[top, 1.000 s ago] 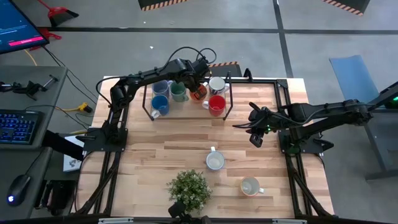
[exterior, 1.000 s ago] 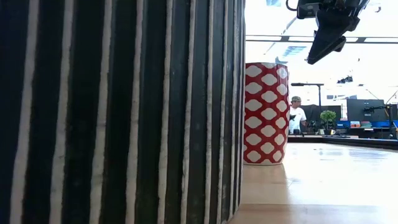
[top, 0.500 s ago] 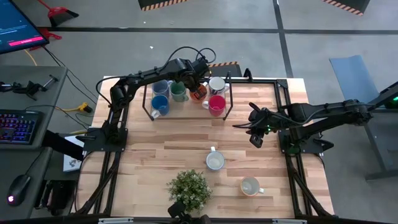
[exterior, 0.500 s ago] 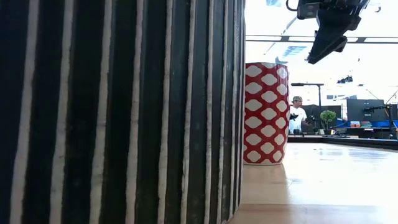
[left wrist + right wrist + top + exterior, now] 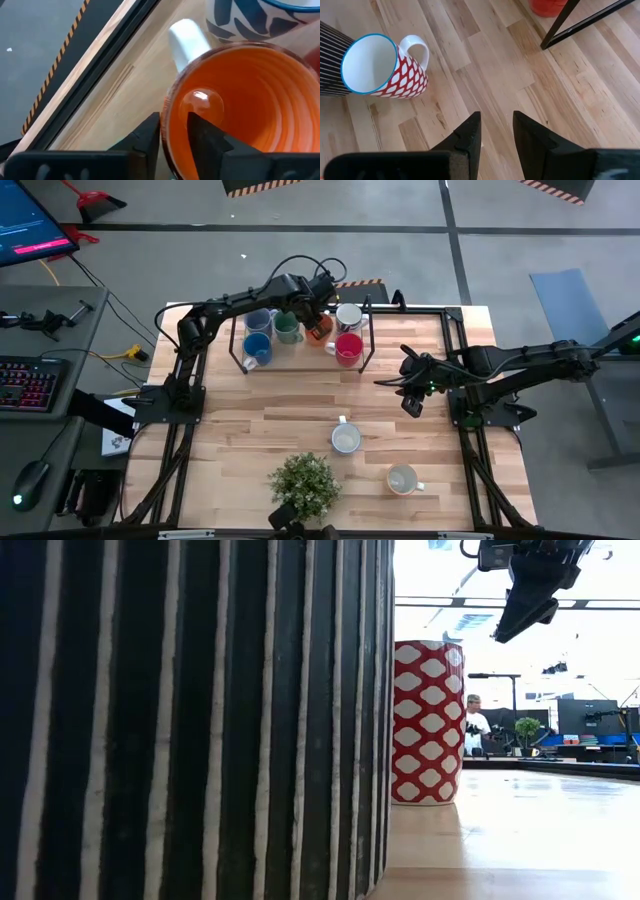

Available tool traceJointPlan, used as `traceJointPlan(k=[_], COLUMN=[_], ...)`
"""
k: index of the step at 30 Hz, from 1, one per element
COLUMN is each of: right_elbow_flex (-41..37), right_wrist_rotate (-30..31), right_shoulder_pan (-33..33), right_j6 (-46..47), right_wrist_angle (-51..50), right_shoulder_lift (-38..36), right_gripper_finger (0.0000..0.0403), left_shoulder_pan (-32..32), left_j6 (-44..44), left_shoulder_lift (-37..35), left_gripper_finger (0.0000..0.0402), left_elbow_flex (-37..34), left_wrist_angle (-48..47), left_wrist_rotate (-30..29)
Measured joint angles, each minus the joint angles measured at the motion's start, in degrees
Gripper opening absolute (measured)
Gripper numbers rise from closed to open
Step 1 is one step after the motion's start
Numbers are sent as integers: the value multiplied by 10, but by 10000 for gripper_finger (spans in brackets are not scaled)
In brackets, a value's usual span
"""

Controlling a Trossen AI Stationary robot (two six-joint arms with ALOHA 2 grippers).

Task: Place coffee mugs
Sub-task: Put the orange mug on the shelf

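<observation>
Inside a black frame at the table's far side stand several mugs: grey-blue [image 5: 258, 320], blue [image 5: 256, 349], green [image 5: 287, 330], orange [image 5: 321, 330], a white one with blue pattern [image 5: 349, 316] and red [image 5: 348, 347]. My left gripper [image 5: 312, 323] is opening on the orange mug [image 5: 250, 95]. A red-and-white patterned mug [image 5: 345, 440] and a cream mug [image 5: 402, 479] stand on their bases on the near half of the table. My right gripper [image 5: 410, 398] hangs open above bare wood right of centre, touching nothing. My left gripper [image 5: 172, 137] is loose around the orange mug's rim [image 5: 166, 117], one finger inside the mug and one outside the wall. The fingers come from above, slanting down. The mug's mouth tilts toward the wrist camera. Whether its base is on the table does not show.
The black frame [image 5: 368, 345] encloses the mugs at the far side; one of its legs [image 5: 580, 20] shows near my right gripper [image 5: 495, 135]. A leafy plant [image 5: 305, 483] in a striped pot [image 5: 190, 720] stands at the near edge beside the patterned mug [image 5: 380, 65]. A person [image 5: 477, 725] is far behind the table.
</observation>
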Motion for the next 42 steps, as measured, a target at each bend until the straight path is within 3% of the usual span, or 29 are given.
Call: traceJointPlan(k=[7,23,31,42], right_elbow_flex=[0,0,0,0], right_wrist_rotate=[0,0,8,10], right_shoulder_pan=[0,0,0,0], right_j6=[0,0,-1,-5], right_wrist_angle=[0,0,0,0], right_shoulder_lift=[0,0,0,0], right_gripper_finger=[92,92,92,92], left_shoulder_pan=[0,-1,-35,-103], left_j6=[-6,-17,-54,50], left_shoulder_lift=[0,-45,-78,-72], left_gripper_finger=[116,118,118,113], left_elbow_flex=[0,16,30,29], left_wrist_angle=[1,11,-29,-84], left_wrist_rotate=[-29,-18,98,111])
